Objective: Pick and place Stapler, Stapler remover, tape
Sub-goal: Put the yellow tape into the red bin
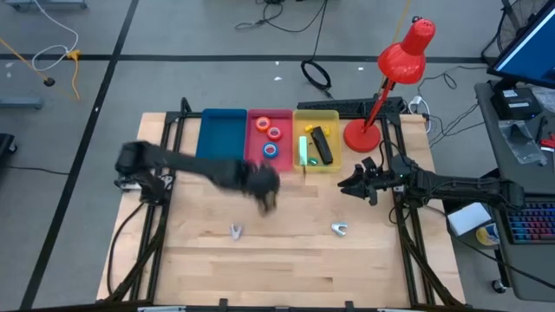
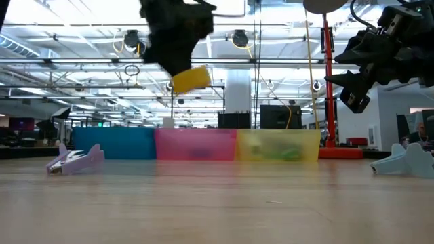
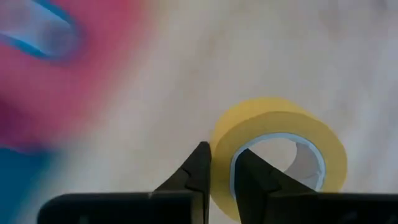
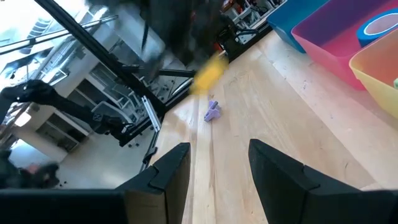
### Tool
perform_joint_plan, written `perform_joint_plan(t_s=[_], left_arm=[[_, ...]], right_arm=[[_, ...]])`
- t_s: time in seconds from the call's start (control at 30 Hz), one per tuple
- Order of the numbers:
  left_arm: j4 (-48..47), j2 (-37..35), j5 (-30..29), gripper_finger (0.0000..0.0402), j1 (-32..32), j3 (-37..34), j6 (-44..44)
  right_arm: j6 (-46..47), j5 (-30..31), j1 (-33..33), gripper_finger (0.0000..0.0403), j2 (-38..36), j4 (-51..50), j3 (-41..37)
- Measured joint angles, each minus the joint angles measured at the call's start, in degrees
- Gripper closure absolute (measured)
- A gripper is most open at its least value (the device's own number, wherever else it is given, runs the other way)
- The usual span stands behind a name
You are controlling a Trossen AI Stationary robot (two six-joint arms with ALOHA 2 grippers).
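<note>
Nearest thing: yellow tape roll (image 3: pixel 280 149) sits right at the left wrist camera, its wall pinched between the left gripper's (image 3: pixel 221 171) fingers, one outside and one in the core hole.
Left gripper state: jaws nearly together, clamped on the roll's wall; the low view shows the roll (image 2: pixel 190 78) hanging clear above the table (image 1: pixel 286 251).
Position: in the high view the left gripper (image 1: pixel 264 192) is just at 6 o'clock of the pink bin (image 1: pixel 255 147).
Step in hand: carrying the yellow roll to the bins, I judge.
Next move: travel toward 12 o'clock over the pink bin, where the blue and red rolls (image 1: pixel 270 133) lie, then release.
Remaining: two pale staple removers (image 1: pixel 236 230) on the table.
Right gripper: (image 1: pixel 357 185) waits at 3 o'clock, jaws parted, holding nothing.
Writing: none readable anywhere.
</note>
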Motion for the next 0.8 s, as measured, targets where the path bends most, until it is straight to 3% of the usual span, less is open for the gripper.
perform_joint_plan(t_s=[0.17,0.4,0.6,0.8], left_arm=[[2.71,-7.15,-9.7,0.0363,14.82,0.16,8.04],[8.48,-3.75,-4.3,0.0363,31.99,0.17,14.15],[8.92,3.38,-2.9,0.0361,36.81,0.11,16.99],[11.32,7.24,-4.24,0.036,36.65,0.47,21.58]], right_arm=[[0.99,0.2,-0.22,0.0248,0.07,0.26,0.0],[1.3,0.2,-0.22,0.0248,0.09,0.39,0.0],[2.54,1.95,-0.27,0.0248,0.15,0.04,0.0],[3.12,4.6,-0.25,0.0248,0.13,0.0,0.0]])
